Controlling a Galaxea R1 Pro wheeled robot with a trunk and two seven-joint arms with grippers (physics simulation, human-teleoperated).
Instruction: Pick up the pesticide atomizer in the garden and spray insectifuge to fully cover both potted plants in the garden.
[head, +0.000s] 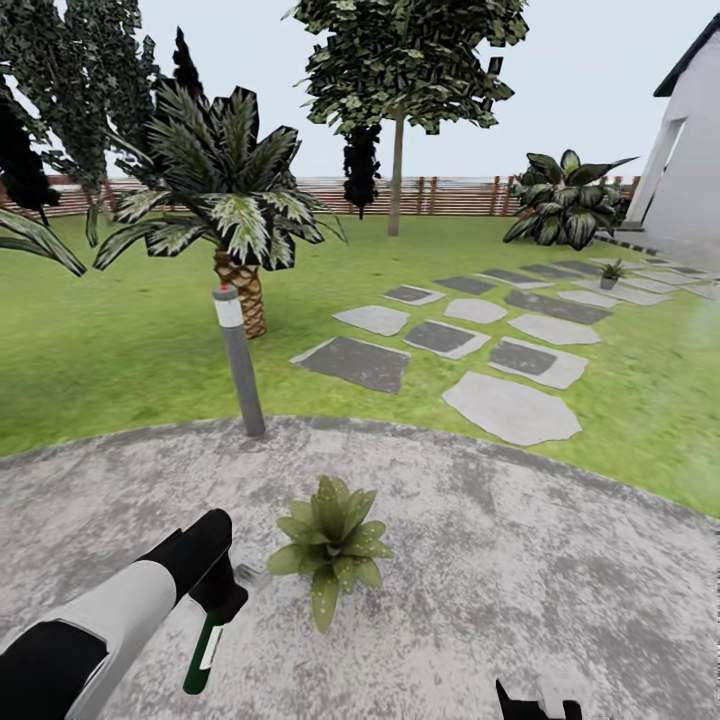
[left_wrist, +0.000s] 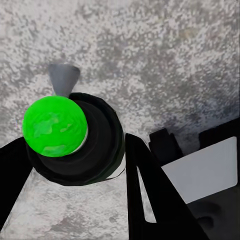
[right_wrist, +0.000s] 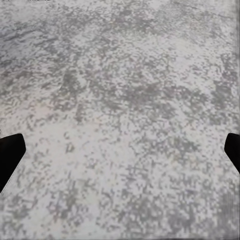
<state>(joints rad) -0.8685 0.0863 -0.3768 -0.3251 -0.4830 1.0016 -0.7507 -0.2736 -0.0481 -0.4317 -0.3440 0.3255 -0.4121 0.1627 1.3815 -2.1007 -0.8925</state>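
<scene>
Hanging base-down from the left tool (head: 222, 597), the pesticide atomizer (head: 203, 655) stands near-vertical.

Grey patio (head: 520, 560), potted plant (head: 330, 545), bollard lamp (head: 240, 365)

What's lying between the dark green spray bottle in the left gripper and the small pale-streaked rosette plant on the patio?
Nothing but bare speckled grey paving separates the spray bottle from the rosette plant, as the head view shows.
</scene>
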